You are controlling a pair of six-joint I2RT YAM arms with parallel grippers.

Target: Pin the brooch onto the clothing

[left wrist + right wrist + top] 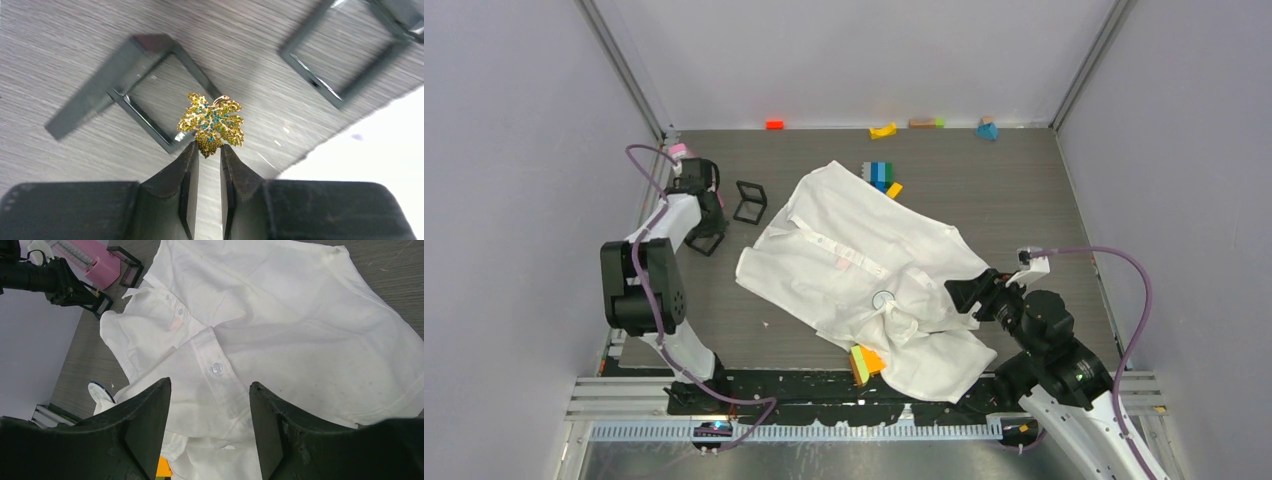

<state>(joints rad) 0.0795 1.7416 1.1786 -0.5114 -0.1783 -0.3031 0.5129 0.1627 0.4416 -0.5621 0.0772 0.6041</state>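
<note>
left gripper (210, 147): jaws narrow, flanking the leaf brooch's (212, 122) lower tip, clamp cannot tell; over black frame box (100, 85) near desk's left edge | white shirt (864, 260) spread mid-desk | right gripper (210, 385): jaws wide above button placket, probably to steady fabric for pinning

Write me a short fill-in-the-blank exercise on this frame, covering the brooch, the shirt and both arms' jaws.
1. The gold, green-stoned metal brooch is shaped like a ____.
2. The left gripper pinches the brooch's lower tip, while the right gripper has its jaws ____ above the white button-up fabric shirt.
3. A yellow-green and ____ toy block pokes out from under the shirt's near edge.

Missing words: leaf; open; orange.
</note>
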